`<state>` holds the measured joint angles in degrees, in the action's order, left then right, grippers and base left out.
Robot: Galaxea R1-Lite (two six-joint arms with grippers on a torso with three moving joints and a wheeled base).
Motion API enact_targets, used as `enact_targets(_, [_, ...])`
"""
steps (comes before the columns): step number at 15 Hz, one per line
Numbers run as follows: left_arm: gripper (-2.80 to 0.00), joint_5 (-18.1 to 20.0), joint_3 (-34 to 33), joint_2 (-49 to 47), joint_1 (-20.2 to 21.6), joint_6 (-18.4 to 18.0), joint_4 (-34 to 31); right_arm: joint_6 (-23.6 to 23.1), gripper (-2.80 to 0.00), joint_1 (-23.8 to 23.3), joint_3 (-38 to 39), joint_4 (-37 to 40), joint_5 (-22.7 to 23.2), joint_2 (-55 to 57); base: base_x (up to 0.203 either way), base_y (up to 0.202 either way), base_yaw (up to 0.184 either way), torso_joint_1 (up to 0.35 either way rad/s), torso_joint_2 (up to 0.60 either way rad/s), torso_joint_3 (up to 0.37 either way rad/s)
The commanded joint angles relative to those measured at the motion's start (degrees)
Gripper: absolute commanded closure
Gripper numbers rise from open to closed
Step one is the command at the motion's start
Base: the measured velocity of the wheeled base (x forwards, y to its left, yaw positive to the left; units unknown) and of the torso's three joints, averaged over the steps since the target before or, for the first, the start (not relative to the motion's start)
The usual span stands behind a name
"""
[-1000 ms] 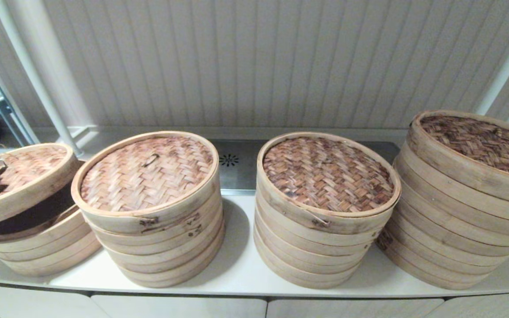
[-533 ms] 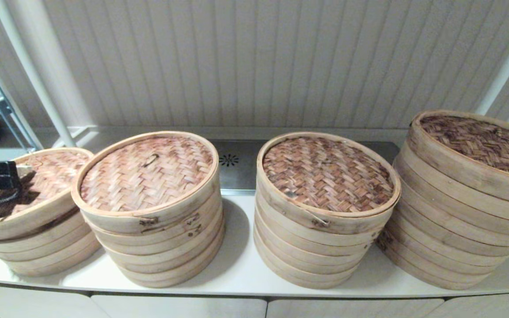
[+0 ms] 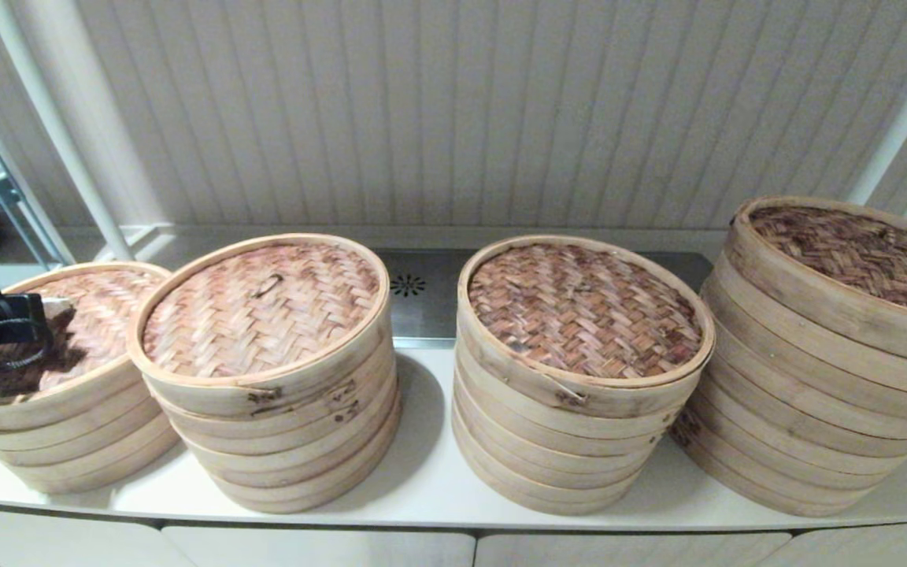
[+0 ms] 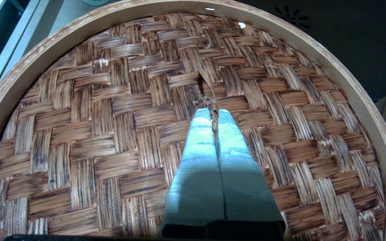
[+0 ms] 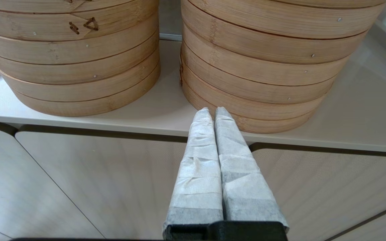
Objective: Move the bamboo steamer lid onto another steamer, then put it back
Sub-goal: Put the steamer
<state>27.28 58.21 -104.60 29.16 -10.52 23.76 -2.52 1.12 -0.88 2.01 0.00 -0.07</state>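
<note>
In the head view, four stacks of bamboo steamers stand in a row along the front edge of the white tabletop [image 3: 422, 488], each topped by a woven lid. The lid [image 3: 83, 315] of the task sits flat on the leftmost steamer stack [image 3: 68, 441], at the tabletop's left end, its rim level with the tiers under it. The left gripper [image 3: 36, 311] reaches in from the left edge of that view and hangs over the lid's middle, casting a dark shadow on the weave. Just beside it stands the second stack [image 3: 280, 425], then the third stack [image 3: 571, 441] after a small gap, and the tallest stack [image 3: 808, 409] at the tabletop's right end. A metal plate [image 3: 422, 299] with a round vent lies at the tabletop's back edge between the two middle stacks. In the left wrist view, the left gripper [image 4: 213, 113] has its two wrapped fingers [image 4: 196, 140] pressed together, pinching the small bamboo loop handle [image 4: 209, 90] at the middle of the lid [image 4: 95, 134]. In the right wrist view, the right gripper [image 5: 212, 112] is parked low in front of the tabletop's front edge [image 5: 79, 124], its wrapped fingers pressed together on nothing, pointing at the base of two stacks.
</note>
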Motion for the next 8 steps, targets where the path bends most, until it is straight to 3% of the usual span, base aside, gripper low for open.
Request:
enact_targets(1, [0.00, 0.1, 0.4, -0.1, 0.3, 0.1, 0.2, 0.0, 0.00, 0.0, 0.0, 0.0, 0.0, -0.4, 0.000, 0.000, 0.000, 0.000, 0.00, 0.000])
enact_targets(8, [0.00, 0.6, -0.7, 0.0, 2.0, 0.1, 0.1, 0.0, 0.00, 0.1, 0.0, 0.0, 0.0, -0.4, 0.000, 0.000, 0.000, 0.000, 0.00, 0.000])
